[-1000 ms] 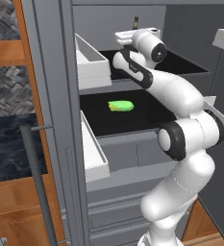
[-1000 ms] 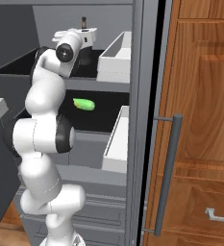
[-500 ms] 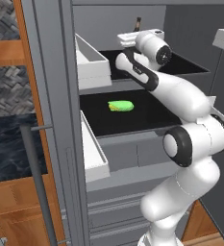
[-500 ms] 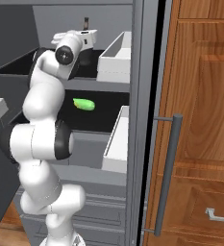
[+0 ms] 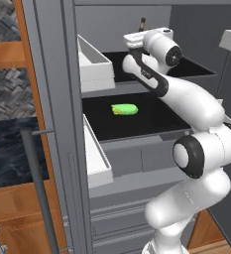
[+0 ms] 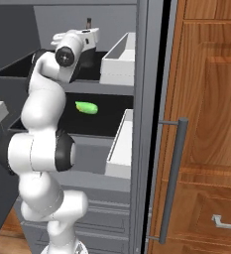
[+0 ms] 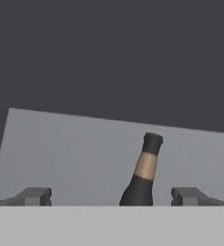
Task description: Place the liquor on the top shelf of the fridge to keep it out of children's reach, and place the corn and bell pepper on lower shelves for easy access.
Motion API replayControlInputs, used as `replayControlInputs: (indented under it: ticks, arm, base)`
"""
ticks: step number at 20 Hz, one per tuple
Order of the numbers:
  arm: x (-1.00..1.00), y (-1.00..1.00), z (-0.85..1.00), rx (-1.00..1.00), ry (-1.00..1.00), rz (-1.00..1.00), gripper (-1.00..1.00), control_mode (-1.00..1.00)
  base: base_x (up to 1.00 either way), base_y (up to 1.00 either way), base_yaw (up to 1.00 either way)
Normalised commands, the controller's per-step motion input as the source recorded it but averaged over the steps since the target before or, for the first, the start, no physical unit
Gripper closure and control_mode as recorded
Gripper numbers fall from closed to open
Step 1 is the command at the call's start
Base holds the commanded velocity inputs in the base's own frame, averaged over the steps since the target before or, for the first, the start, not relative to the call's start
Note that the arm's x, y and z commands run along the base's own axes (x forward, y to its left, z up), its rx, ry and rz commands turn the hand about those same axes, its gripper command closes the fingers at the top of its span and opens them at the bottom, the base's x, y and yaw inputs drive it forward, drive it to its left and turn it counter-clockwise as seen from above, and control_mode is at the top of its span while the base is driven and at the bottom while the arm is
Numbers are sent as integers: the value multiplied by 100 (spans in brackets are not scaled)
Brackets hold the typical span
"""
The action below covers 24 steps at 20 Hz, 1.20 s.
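Fridge: the fridge (image 5: 186, 44) was seen as a tall grey cabinet with its doors swung open, white bins (image 5: 93, 64) on the left door and a long dark bar handle (image 6: 172, 181) on the right one.
Top shelf: the top shelf (image 5: 196, 68) was seen as a black board high in the cabinet; the liquor (image 7: 143, 175) was stood on it, about midway from the front edge to the grey rear wall, its neck also visible over the arm in the left base view (image 5: 142, 24).
Lower shelves: the corn (image 5: 124, 109) was laid on its side on the black board just under the top one (image 5: 151, 121), near the middle and left of the arm.
Jaws: the gripper (image 7: 112, 196) was held at top-shelf height with the jaws spread wide; the bottle neck was seen between the fingertips (image 7: 34, 196), touched by neither.
Room: wooden cabinet fronts (image 6: 211, 99) were seen to the right of the fridge.
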Motion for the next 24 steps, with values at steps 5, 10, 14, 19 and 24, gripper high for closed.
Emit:
replayControlInputs:
  ticks: [5,10,14,19,24]
  arm:
    - [-61,0,3,-6,1,0,-100,-100]
    - [-73,0,0,-7,6,0,-100,-100]
    - [-93,12,0,-5,7,0,-100,-100]
    - [-100,16,-1,0,15,0,-100,-100]
    - [-100,7,-14,0,24,-3,-100,-100]
  base:
    - [0,0,0]
    - [0,0,0]
    - [0,0,0]
    - [0,0,0]
    - [0,0,0]
